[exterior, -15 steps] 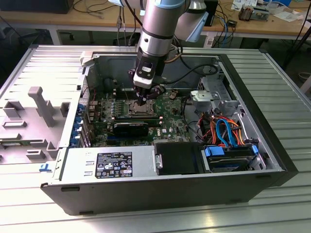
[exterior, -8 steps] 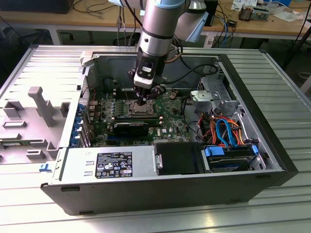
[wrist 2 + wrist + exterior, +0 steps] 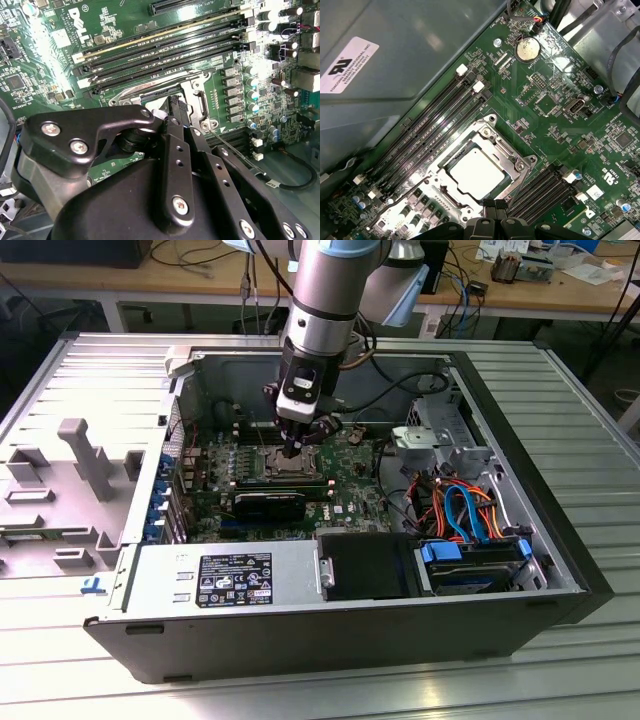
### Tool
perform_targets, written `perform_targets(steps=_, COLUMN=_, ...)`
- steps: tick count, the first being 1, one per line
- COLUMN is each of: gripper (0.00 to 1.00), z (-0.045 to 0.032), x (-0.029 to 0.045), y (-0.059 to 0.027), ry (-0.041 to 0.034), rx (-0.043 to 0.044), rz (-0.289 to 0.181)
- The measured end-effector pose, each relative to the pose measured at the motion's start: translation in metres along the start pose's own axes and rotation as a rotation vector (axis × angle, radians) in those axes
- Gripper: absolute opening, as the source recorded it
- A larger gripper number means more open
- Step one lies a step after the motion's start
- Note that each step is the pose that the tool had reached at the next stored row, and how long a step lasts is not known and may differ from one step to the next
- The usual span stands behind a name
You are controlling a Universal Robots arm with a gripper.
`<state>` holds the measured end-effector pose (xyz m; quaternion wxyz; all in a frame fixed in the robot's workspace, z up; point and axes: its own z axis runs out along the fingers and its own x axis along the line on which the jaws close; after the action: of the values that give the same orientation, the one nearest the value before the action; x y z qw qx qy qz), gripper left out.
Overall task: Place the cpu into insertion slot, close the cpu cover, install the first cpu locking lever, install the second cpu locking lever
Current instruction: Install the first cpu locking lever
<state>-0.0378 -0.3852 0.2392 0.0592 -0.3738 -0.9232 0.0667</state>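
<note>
The black, multi-link end effector (image 3: 296, 447) hangs low over the square, silvery-rimmed insertion slot (image 3: 479, 176) in the green circuit board (image 3: 555, 117), its fingers drawn together at the tips with nothing visibly pinched between them. The small flat silvery-tan cpu (image 3: 476, 174) already lies seated in that slot, and the thin silvery metal cpu cover (image 3: 512, 161) appears to lie down around it, framing the chip through its cut-out. Judged from this, the work concerns the locking levers: a good press would stay on the thin wire lever, pushing steadily without scraping the board or the long black memory slots (image 3: 427, 135) beside it. The open grey computer case (image 3: 520, 420) also holds bundled cables and a drive with blue tabs (image 3: 470, 565).
</note>
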Motion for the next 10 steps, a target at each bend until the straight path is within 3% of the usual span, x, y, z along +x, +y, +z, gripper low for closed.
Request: perform_targets(steps=10, gripper=0.11, z=0.0000, x=0.0000, y=0.0000, ry=-0.0025, rx=0.0009, rz=-0.015)
